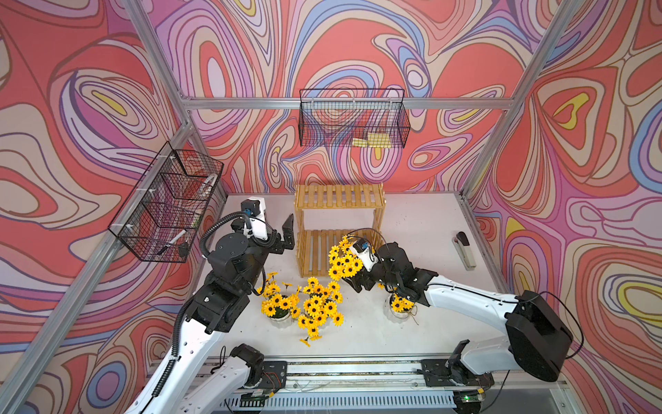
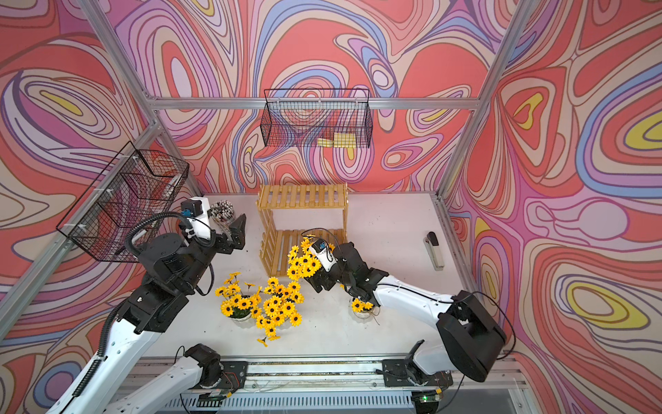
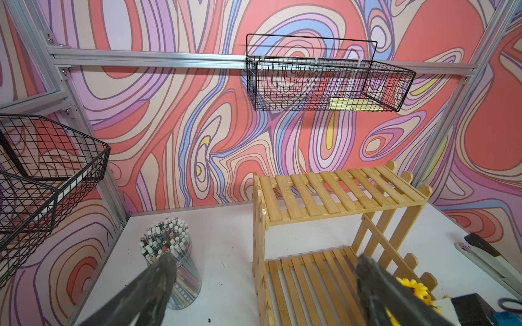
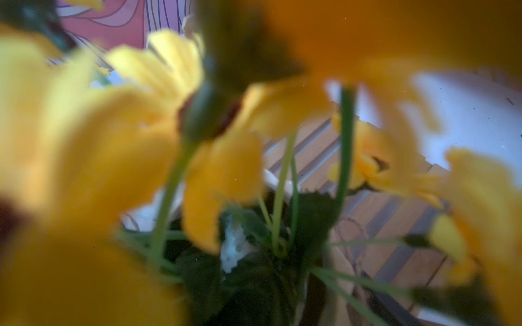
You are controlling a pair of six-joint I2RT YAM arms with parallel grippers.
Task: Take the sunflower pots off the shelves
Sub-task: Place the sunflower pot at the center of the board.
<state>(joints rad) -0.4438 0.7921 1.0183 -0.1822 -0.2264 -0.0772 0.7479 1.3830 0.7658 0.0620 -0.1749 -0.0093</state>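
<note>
1. Our left pincer (image 1: 288,234) hangs spread wide and holds nothing. It is just beside the left end of the shelves (image 1: 338,195), with the cup of pencils (image 3: 169,254) behind it.
2. Three sunflower pots stand on the surface (image 1: 422,229) in front of the shelves. The left pot (image 1: 277,310) and the middle pot (image 1: 317,308) have their blooms touching. The right pot (image 1: 399,308) sits partly under our right arm.
3. The fourth pot (image 1: 342,263) shows only its tilted blooms in both top views, at the front right corner of the lower shelf.
4. Our right pincer (image 1: 354,285) is right at that bunch. The flowers hide its jaws, so we cannot tell whether it pinches the pot.
</note>
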